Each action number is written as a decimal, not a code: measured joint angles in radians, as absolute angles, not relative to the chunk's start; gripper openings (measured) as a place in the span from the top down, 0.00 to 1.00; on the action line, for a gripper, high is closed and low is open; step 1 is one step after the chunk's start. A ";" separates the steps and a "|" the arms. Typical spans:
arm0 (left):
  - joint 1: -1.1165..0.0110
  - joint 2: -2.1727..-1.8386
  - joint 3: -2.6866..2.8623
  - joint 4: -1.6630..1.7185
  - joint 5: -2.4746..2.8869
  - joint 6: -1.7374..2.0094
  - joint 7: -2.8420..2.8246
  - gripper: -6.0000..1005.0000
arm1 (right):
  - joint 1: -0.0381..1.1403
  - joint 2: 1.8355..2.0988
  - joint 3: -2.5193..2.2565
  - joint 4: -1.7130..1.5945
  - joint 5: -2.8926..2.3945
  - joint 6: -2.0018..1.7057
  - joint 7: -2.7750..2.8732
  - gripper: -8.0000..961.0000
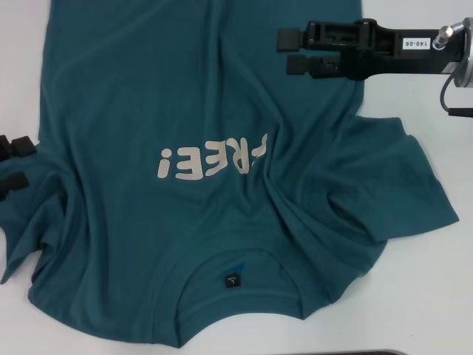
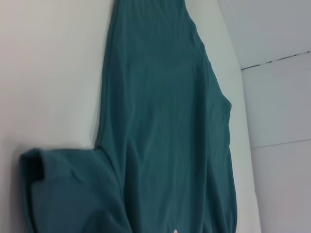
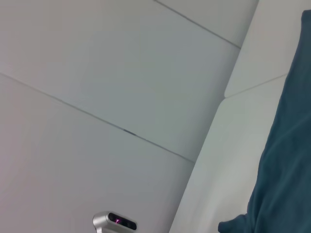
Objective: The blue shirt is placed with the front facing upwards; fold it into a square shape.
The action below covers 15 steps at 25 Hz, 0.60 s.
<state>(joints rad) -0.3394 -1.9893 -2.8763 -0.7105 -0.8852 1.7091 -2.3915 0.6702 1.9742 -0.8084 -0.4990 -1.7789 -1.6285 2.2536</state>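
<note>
The blue shirt (image 1: 185,111) lies front up on the white table, wrinkled around the pale letters (image 1: 211,161). Its round collar (image 1: 236,259) and black neck label (image 1: 233,280) are nearest me. My right gripper (image 1: 294,50) hovers open over the shirt's far right side, beyond the right sleeve (image 1: 399,185), and nothing is between its fingers. At the left edge, my left gripper (image 1: 11,164) stands open beside the bunched left sleeve (image 1: 29,222). The left wrist view shows the shirt (image 2: 165,121) body and a rolled sleeve (image 2: 63,189). The right wrist view catches only the shirt's edge (image 3: 286,170).
Bare white table (image 1: 429,296) shows to the right of the shirt and at the far left. A dark strip (image 1: 369,352) runs along the near edge. Past the table edge, the right wrist view shows white wall panels and a small silver device (image 3: 114,222).
</note>
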 joint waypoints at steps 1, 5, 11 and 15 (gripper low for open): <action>-0.339 -1.989 -2.876 -0.711 -0.885 1.711 -2.391 0.15 | 0.670 1.973 -0.807 -0.496 -1.779 -1.627 2.254 0.05; -0.336 -1.987 -2.876 -0.722 -0.880 1.715 -2.391 0.15 | 0.658 1.965 -0.807 -0.494 -1.780 -1.619 2.259 0.05; -0.316 -1.986 -2.876 -0.779 -0.864 1.710 -2.411 0.15 | 0.636 1.957 -0.802 -0.494 -1.780 -1.588 2.267 0.05; -0.303 -1.989 -2.876 -0.807 -0.852 1.693 -2.429 0.15 | 0.633 1.957 -0.802 -0.493 -1.781 -1.581 2.266 0.05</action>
